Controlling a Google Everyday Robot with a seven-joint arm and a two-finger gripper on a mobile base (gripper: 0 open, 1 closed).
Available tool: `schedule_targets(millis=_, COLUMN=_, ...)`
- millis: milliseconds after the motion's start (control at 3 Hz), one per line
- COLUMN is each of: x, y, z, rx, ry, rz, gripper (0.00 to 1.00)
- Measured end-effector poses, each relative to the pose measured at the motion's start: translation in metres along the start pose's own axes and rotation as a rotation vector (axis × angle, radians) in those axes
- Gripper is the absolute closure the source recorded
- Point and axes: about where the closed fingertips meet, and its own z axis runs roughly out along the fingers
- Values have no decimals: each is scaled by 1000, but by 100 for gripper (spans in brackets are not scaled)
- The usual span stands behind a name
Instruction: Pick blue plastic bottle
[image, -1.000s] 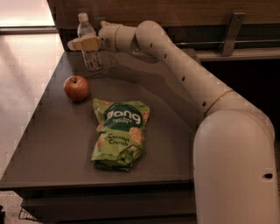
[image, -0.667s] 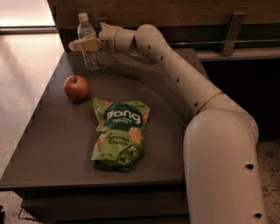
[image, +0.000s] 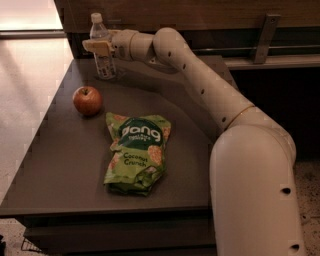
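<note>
The blue plastic bottle (image: 102, 57) is small and clear, with a white cap and a pale label. It stands upright at the far left of the dark table (image: 65, 150). My gripper (image: 98, 46) reaches in from the right and sits at the bottle's upper body, just below the neck. Its yellowish tip lies across the front of the bottle. The bottle's base rests on the table.
A red apple (image: 87, 100) sits in front of the bottle, near the table's left edge. A green snack bag (image: 137, 150) lies flat mid-table. A wooden wall panel (image: 200, 12) rises right behind the bottle. My arm (image: 200, 80) spans the table's right side.
The gripper has stayed at the bottle and the bottle has not moved. The near part of my arm has shifted a little in the view.
</note>
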Motion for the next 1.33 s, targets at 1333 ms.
schedule_targets(millis=1333, x=-31, y=13, z=-23, rx=-6, ry=5, rz=-4, gripper=100)
